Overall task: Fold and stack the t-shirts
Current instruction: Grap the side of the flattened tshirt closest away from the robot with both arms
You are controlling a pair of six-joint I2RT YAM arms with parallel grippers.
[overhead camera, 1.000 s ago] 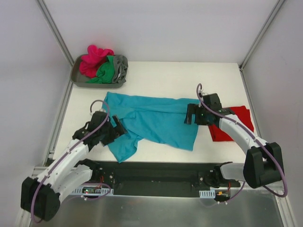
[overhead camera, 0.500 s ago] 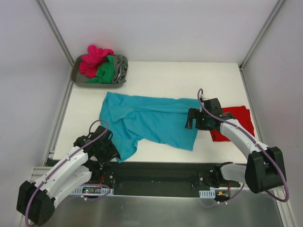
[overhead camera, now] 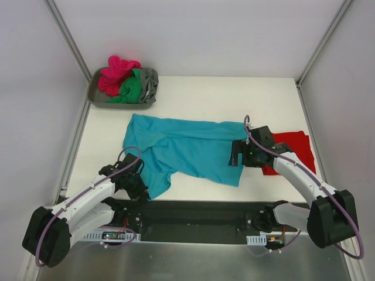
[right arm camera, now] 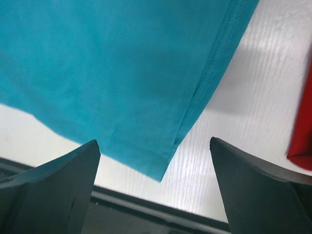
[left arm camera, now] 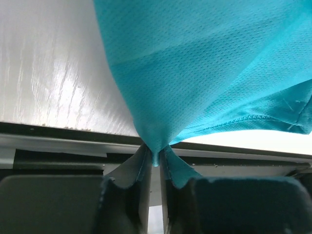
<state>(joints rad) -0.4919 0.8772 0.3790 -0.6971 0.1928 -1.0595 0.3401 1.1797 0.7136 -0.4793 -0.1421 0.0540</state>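
Note:
A teal t-shirt (overhead camera: pixel 187 149) lies spread across the middle of the table. My left gripper (overhead camera: pixel 139 185) is at the shirt's near left corner. In the left wrist view that gripper (left arm camera: pixel 156 153) is shut on a pinched point of teal t-shirt (left arm camera: pixel 204 73) at the table's front edge. My right gripper (overhead camera: pixel 236 153) hovers open over the shirt's near right corner. In the right wrist view the right gripper (right arm camera: pixel 153 141) has its jaws wide apart, and the teal t-shirt (right arm camera: pixel 112 73) corner lies between them untouched. A red t-shirt (overhead camera: pixel 296 146) lies folded at the right and shows as a sliver of red t-shirt (right arm camera: pixel 302 131) at the frame's edge.
A grey tray (overhead camera: pixel 96 96) at the back left holds a magenta shirt (overhead camera: pixel 117 73), a green shirt (overhead camera: pixel 132 88) and a grey shirt (overhead camera: pixel 149 82). A black strip (overhead camera: pixel 193 213) runs along the near edge. Frame posts rise at both back corners.
My left gripper has drawn back toward the near edge, reached the teal shirt's near left corner and closed on it. My right gripper has shifted slightly nearer and stays open.

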